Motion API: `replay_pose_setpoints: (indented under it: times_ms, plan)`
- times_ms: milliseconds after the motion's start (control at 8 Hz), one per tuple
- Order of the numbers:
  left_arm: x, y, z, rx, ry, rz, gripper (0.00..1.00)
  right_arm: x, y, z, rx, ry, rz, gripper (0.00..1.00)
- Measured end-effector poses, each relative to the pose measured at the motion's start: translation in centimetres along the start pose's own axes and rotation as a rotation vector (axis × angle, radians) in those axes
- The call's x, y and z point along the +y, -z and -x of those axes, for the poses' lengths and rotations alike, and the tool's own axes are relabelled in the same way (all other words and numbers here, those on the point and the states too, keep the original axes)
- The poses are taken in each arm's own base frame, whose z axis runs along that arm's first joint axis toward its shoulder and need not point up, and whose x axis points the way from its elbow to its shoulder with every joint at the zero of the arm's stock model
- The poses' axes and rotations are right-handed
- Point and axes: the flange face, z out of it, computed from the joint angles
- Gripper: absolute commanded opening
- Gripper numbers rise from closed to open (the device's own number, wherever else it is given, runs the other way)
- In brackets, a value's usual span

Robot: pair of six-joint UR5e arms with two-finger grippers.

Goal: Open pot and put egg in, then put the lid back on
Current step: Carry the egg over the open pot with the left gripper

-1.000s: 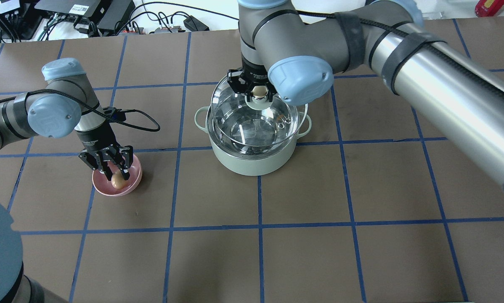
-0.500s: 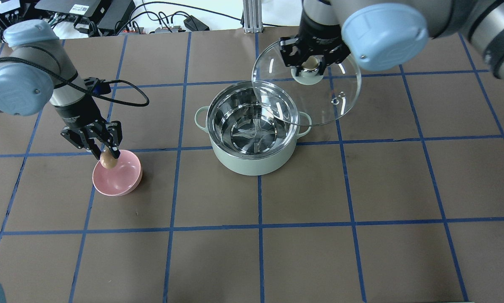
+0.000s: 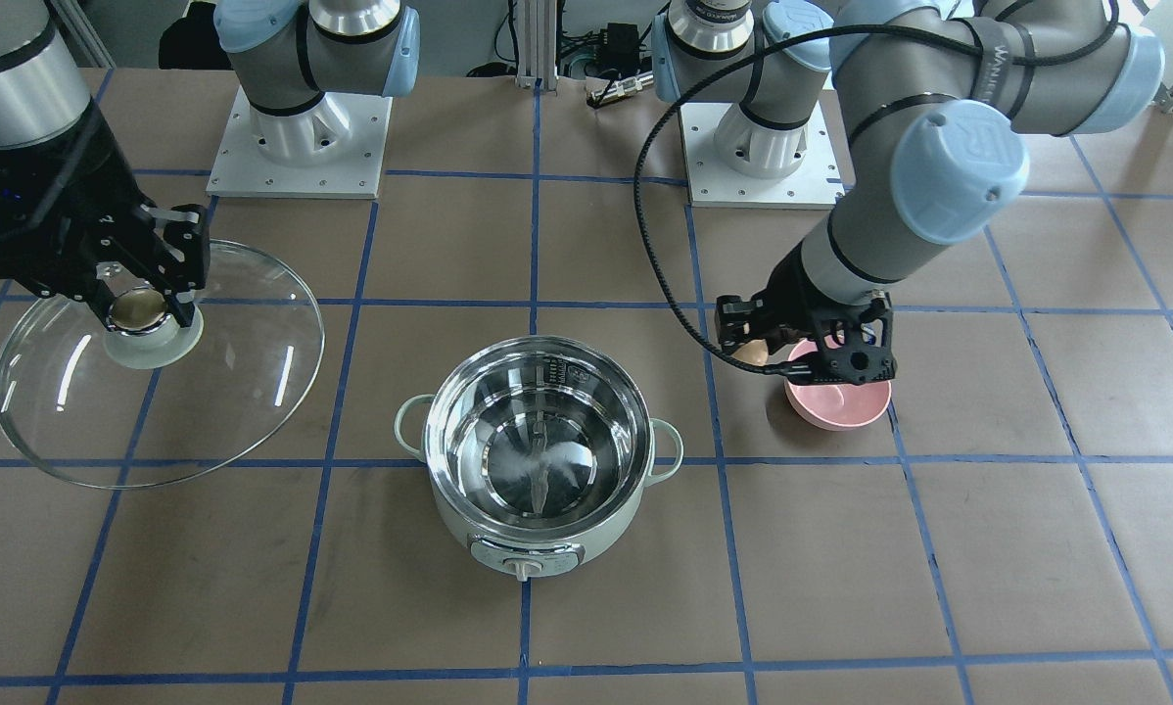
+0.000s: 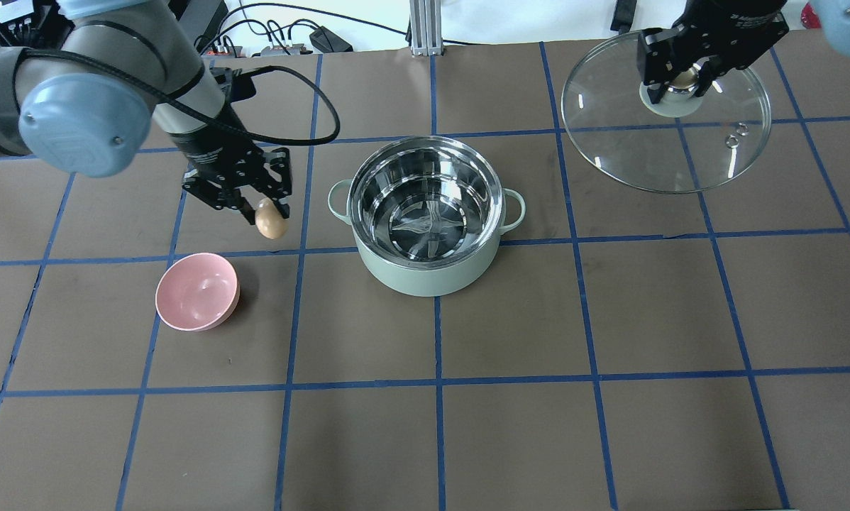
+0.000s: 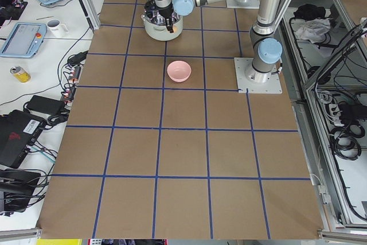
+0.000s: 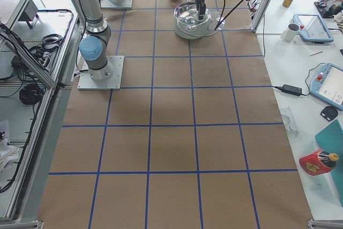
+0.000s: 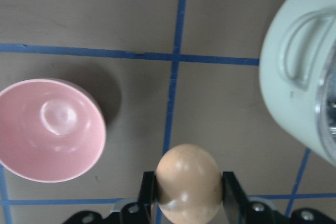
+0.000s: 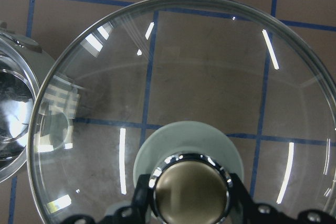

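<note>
The pale mint pot (image 4: 428, 273) stands open at the table's middle, its steel inside empty; it also shows in the front view (image 3: 533, 534). My left gripper (image 4: 269, 221) is shut on the tan egg (image 4: 272, 225) and holds it in the air left of the pot, between the pot and the pink bowl. The left wrist view shows the egg (image 7: 189, 182) between the fingers. My right gripper (image 4: 682, 86) is shut on the knob of the glass lid (image 4: 624, 149) and holds it raised at the far right. The lid (image 3: 244, 382) also shows in the front view, and in the right wrist view (image 8: 210, 77).
An empty pink bowl (image 4: 196, 291) sits on the table left of the pot, also seen in the front view (image 3: 834, 403). Cables and electronics (image 4: 148, 21) lie beyond the table's far edge. Blue tape lines grid the brown table.
My left gripper lifted the egg out of the pink bowl and carried it right toward the pot. My right gripper lifted the lid off the pot and moved it to the far right.
</note>
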Motion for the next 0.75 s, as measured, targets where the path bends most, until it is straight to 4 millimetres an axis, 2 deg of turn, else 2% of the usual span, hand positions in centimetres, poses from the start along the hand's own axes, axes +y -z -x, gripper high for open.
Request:
replay_pose_setpoints:
  times_ms: [125,375,500,750]
  plan:
    - [1.1,-0.2,-4.4,0.021,0.047,-0.029,0.22,0.3,0.1,-1.6,0.003,0.009,0.006,0.0]
    - [2.4,-2.3,-11.7,0.063,0.118,-0.071,0.22,0.5,0.0,-3.0,0.006,0.022,0.011,0.0]
    - [2.4,-4.1,-14.5,0.078,0.136,-0.092,0.22,0.5,0.0,-3.2,0.006,0.023,0.012,0.0]
    - [1.0,-8.6,-17.5,0.094,0.148,-0.101,0.22,0.5,0.0,-3.3,0.006,0.024,0.012,0.0]
